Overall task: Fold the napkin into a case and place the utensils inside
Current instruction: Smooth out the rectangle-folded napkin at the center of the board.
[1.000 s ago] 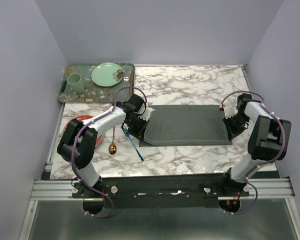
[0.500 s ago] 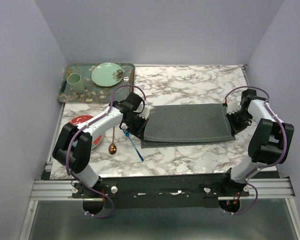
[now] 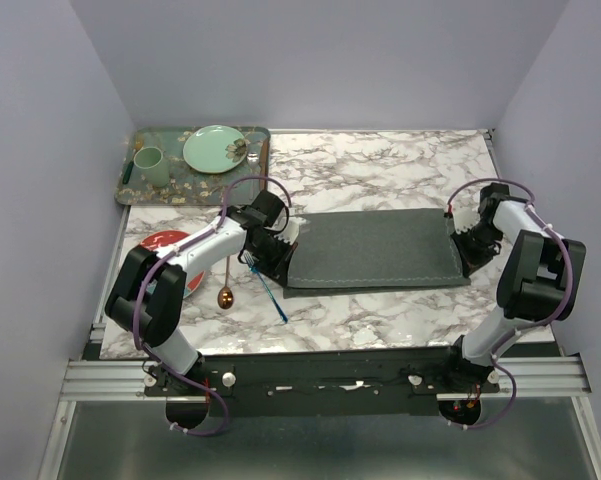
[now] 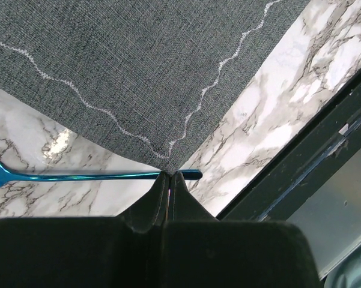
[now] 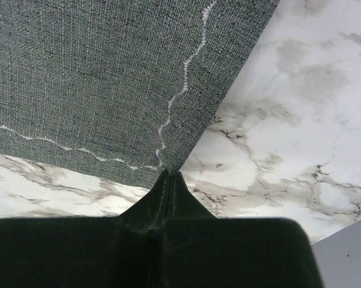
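Top external view: at the left, a copper spoon [image 3: 225, 296] and a blue fork [image 3: 268, 292] lie on the marble worktop [image 3: 380, 170], just beside the napkin [image 3: 375, 250], which lies across the middle. The left tool [image 4: 170, 175] is pinched tight on 1 corner of the napkin's left end, with the fork just beyond it. The right tool [image 5: 168, 174] is clamped on 1 corner at the right end.
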